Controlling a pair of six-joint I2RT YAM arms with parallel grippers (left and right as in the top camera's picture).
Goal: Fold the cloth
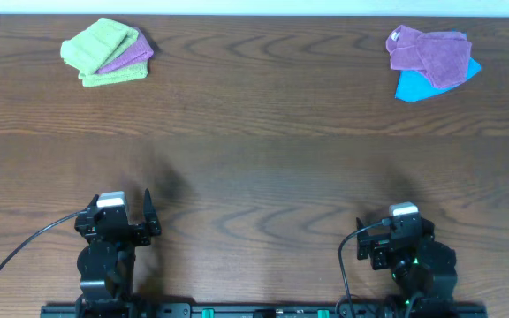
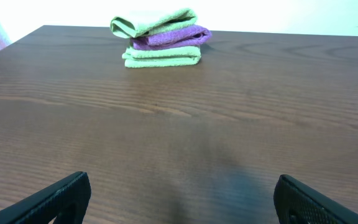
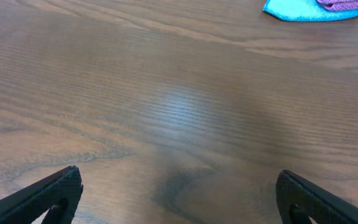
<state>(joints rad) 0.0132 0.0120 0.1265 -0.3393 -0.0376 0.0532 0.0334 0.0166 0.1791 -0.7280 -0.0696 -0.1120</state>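
Overhead, the cloth (image 1: 100, 42) appears to lie already folded atop a purple towel (image 1: 132, 55) at the far left of the bench (image 1: 254, 159), which likely explains why left fingers (image 2: 55, 199) and right fingers (image 3: 48, 196) hang spread wide, empty, parked at the near edge.

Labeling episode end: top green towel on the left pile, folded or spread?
Folded. The cloth lies doubled atop the purple towel; left wrist view shows its fold edge.
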